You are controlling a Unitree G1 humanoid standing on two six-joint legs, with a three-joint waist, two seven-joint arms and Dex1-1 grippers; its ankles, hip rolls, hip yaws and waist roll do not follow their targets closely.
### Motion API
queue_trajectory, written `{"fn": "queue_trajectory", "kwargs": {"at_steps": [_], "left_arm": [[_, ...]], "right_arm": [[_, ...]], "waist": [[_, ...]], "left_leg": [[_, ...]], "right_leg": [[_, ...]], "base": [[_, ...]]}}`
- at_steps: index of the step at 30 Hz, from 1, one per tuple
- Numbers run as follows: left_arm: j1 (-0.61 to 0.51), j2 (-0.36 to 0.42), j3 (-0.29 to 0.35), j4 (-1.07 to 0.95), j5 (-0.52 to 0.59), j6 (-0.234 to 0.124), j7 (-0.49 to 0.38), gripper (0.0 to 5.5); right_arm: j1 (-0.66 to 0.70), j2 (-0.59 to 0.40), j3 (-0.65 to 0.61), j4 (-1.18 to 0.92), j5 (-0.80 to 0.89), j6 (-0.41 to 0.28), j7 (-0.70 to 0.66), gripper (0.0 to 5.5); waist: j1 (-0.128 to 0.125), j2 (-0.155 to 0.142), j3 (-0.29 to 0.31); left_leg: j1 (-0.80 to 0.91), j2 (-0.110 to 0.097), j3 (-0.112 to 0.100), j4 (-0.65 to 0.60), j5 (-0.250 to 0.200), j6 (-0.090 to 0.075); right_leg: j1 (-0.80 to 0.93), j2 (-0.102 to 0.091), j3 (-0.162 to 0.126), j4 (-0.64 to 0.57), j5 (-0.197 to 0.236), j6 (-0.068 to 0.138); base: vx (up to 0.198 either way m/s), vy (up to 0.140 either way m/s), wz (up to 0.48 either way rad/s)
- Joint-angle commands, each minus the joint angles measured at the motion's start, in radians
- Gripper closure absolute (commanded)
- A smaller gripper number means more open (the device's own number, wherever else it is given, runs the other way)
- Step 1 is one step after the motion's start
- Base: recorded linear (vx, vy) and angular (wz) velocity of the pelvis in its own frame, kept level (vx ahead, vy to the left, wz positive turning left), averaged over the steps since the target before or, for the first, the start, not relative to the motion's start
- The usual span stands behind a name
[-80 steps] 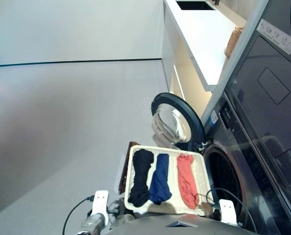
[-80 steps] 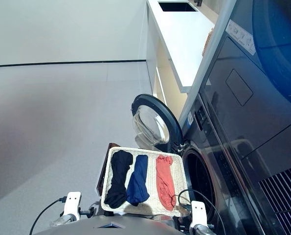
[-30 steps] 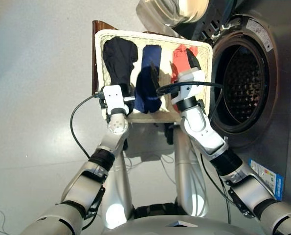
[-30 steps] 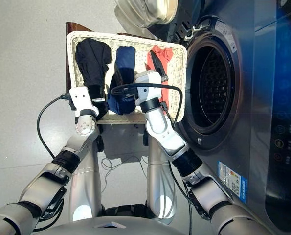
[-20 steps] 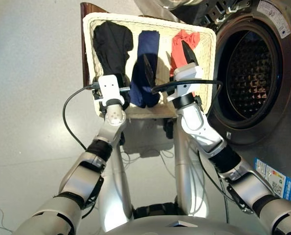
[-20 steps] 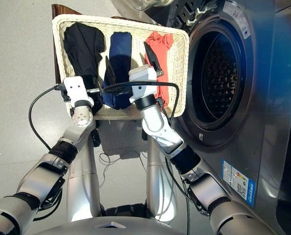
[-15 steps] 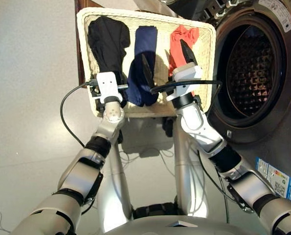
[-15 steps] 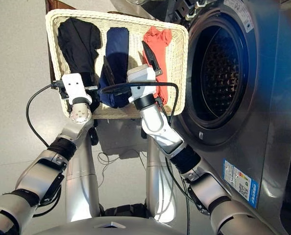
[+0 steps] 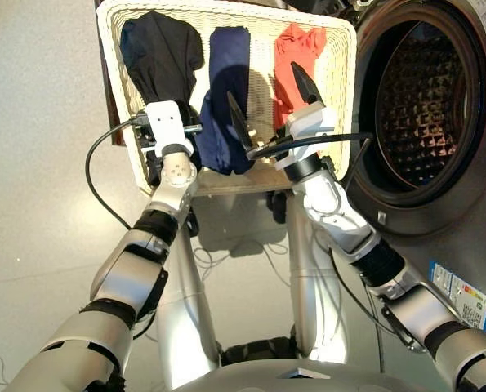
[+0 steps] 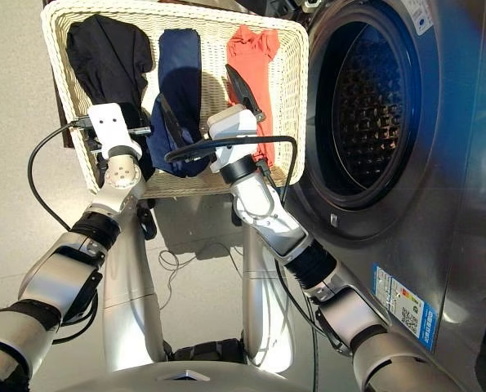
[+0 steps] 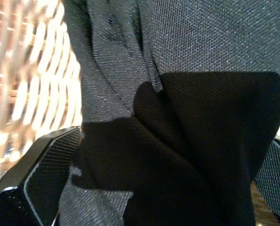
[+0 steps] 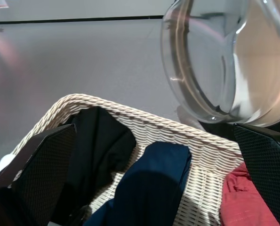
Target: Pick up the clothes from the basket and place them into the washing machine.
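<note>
Right gripper [image 9: 269, 101] gapes empty above basket [image 9: 341, 77]; left gripper [image 9: 157, 159] straddles black garment [image 9: 161, 49].

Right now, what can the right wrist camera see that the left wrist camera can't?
Only the right wrist view shows the navy garment, the red-orange garment, the washing machine's glass door and the floor. Only the left wrist view shows the black garment close up, between the left hand's fingers. Both show the black garment and the basket.
</note>
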State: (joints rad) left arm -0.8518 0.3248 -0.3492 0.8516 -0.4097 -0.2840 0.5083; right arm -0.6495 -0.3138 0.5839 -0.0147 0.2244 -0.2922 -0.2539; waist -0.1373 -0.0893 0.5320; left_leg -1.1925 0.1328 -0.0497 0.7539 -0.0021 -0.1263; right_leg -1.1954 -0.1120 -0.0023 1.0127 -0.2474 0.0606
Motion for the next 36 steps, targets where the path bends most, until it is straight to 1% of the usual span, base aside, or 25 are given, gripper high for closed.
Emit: {"fn": "queue_trajectory", "kwargs": {"at_steps": [1, 2, 3, 7, 11, 13, 16, 20, 21, 22, 24, 25, 26, 28, 31, 33, 36], "left_arm": [[-0.039, 0.027, -0.016, 0.045, -0.023, -0.032, -0.006, 4.10], [-0.039, 0.029, -0.018, 0.042, -0.024, -0.033, -0.009, 5.00], [-0.039, 0.029, -0.018, 0.041, -0.024, -0.035, -0.010, 5.50], [-0.039, 0.029, -0.022, 0.034, -0.034, -0.036, -0.019, 5.50], [-0.028, 0.030, -0.027, 0.009, -0.041, -0.042, -0.029, 5.50], [-0.013, 0.028, -0.023, -0.015, -0.054, -0.050, -0.033, 5.50], [0.036, 0.024, -0.013, -0.095, -0.069, -0.068, -0.034, 5.50], [0.129, 0.029, 0.009, -0.251, -0.058, -0.090, -0.038, 5.50], [0.153, 0.036, 0.018, -0.304, -0.053, -0.097, -0.040, 5.50], [0.179, 0.042, 0.024, -0.352, -0.046, -0.101, -0.045, 5.50], [0.234, 0.066, 0.026, -0.453, -0.009, -0.100, -0.069, 5.50], [0.236, 0.066, 0.026, -0.455, -0.009, -0.099, -0.069, 5.50], [0.268, 0.088, 0.023, -0.519, 0.059, -0.096, -0.068, 5.50], [0.311, 0.089, 0.035, -0.588, 0.070, -0.096, -0.083, 5.50], [0.369, 0.086, 0.043, -0.667, 0.079, -0.102, -0.112, 5.50], [0.399, 0.085, 0.044, -0.712, 0.080, -0.107, -0.134, 5.50], [0.434, 0.090, 0.044, -0.792, 0.085, -0.125, -0.177, 5.50]], "right_arm": [[-0.005, 0.022, 0.006, -0.144, 0.038, -0.090, 0.017, 0.00], [-0.004, 0.018, 0.005, -0.145, 0.040, -0.092, 0.019, 0.00], [-0.004, 0.016, 0.004, -0.145, 0.040, -0.093, 0.021, 0.00], [-0.007, 0.010, 0.002, -0.144, 0.038, -0.092, 0.022, 0.00], [-0.006, -0.001, -0.005, -0.147, 0.038, -0.094, 0.021, 0.00], [-0.001, -0.006, -0.013, -0.147, 0.039, -0.091, 0.020, 0.00], [0.013, -0.017, -0.034, -0.144, 0.042, -0.087, 0.017, 0.00], [0.043, -0.044, -0.085, -0.125, 0.018, -0.075, 0.005, 0.00], [0.047, -0.052, -0.106, -0.121, 0.020, -0.073, 0.003, 0.00], [0.056, -0.057, -0.116, -0.114, 0.035, -0.071, 0.009, 0.00], [0.079, -0.070, -0.135, -0.112, 0.119, -0.073, 0.050, 0.00], [0.080, -0.070, -0.135, -0.112, 0.120, -0.073, 0.051, 0.00], [0.106, -0.072, -0.155, -0.106, 0.246, -0.081, 0.086, 0.00], [0.119, -0.066, -0.156, -0.102, 0.414, -0.088, 0.124, 0.00], [0.121, -0.090, -0.147, -0.114, 0.555, -0.073, 0.182, 0.00], [0.114, -0.108, -0.142, -0.125, 0.621, -0.062, 0.206, 0.00], [0.116, -0.119, -0.141, -0.125, 0.667, -0.053, 0.226, 0.00]], "waist": [[-0.009, -0.020, -0.012], [-0.009, -0.020, -0.012], [-0.008, -0.019, -0.012], [-0.008, -0.017, -0.012], [-0.006, -0.014, -0.012], [-0.005, -0.012, -0.012], [0.001, -0.006, -0.012], [0.015, 0.005, -0.012], [0.018, 0.008, -0.012], [0.023, 0.012, -0.012], [0.032, 0.018, -0.012], [0.032, 0.018, -0.012], [0.039, 0.022, -0.012], [0.049, 0.027, -0.012], [0.062, 0.026, -0.012], [0.068, 0.024, -0.012], [0.077, 0.022, -0.012]], "left_leg": [[0.024, -0.019, 0.012, 0.182, -0.245, 0.056], [0.024, -0.020, 0.011, 0.179, -0.243, 0.056], [0.025, -0.021, 0.012, 0.176, -0.241, 0.056], [0.027, -0.023, 0.010, 0.165, -0.234, 0.056], [0.026, -0.028, 0.008, 0.169, -0.234, 0.055], [0.029, -0.028, 0.005, 0.171, -0.235, 0.055], [0.034, -0.029, 0.003, 0.167, -0.234, 0.055], [0.055, -0.033, 0.009, 0.141, -0.226, 0.054], [0.042, -0.038, 0.009, 0.113, -0.183, 0.055], [0.055, -0.038, 0.011, 0.096, -0.177, 0.054], [0.083, -0.041, 0.016, 0.062, -0.166, 0.051], [0.086, -0.041, 0.016, 0.059, -0.165, 0.051], [0.117, -0.043, 0.021, 0.029, -0.155, 0.048], [0.160, -0.043, 0.029, -0.014, -0.142, 0.042], [0.234, -0.048, 0.045, -0.075, -0.125, 0.033], [0.288, -0.052, 0.053, -0.121, -0.112, 0.031], [0.401, -0.060, 0.074, -0.199, -0.096, 0.037]], "right_leg": [[-0.013, -0.026, 0.001, -0.066, 0.025, 0.071], [-0.014, -0.026, 0.003, -0.069, 0.029, 0.072], [-0.015, -0.026, 0.003, -0.072, 0.031, 0.072], [-0.009, -0.028, 0.004, -0.083, 0.036, 0.072], [-0.009, -0.026, 0.009, -0.081, 0.033, 0.068], [-0.006, -0.027, 0.007, -0.077, 0.030, 0.068], [0.001, -0.027, 0.007, -0.080, 0.029, 0.066], [0.024, -0.035, 0.002, -0.104, 0.037, 0.063], [0.012, -0.037, 0.005, -0.132, 0.077, 0.058], [0.024, -0.039, 0.004, -0.146, 0.083, 0.057], [0.055, -0.043, -0.002, -0.177, 0.092, 0.054], [0.057, -0.043, -0.002, -0.179, 0.093, 0.054], [0.086, -0.048, -0.001, -0.208, 0.105, 0.054], [0.123, -0.050, 0.002, -0.244, 0.121, 0.057], [0.198, -0.052, -0.005, -0.306, 0.145, 0.061], [0.252, -0.051, -0.001, -0.353, 0.161, 0.065], [0.360, -0.048, 0.003, -0.435, 0.187, 0.073]], "base": [[0.000, 0.000, 0.000], [0.000, 0.000, 0.000], [0.000, 0.000, 0.000], [0.000, 0.000, 0.000], [0.000, 0.000, 0.000], [0.000, 0.000, 0.000], [0.000, 0.000, 0.000], [-0.022, -0.001, 0.008], [-0.085, -0.003, 0.048], [-0.081, -0.006, 0.069], [0.000, 0.000, 0.000], [0.000, 0.000, 0.000], [0.000, 0.000, 0.000], [0.000, 0.000, 0.000], [0.019, 0.007, -0.019], [0.072, 0.030, -0.023], [0.094, 0.058, 0.014]]}}
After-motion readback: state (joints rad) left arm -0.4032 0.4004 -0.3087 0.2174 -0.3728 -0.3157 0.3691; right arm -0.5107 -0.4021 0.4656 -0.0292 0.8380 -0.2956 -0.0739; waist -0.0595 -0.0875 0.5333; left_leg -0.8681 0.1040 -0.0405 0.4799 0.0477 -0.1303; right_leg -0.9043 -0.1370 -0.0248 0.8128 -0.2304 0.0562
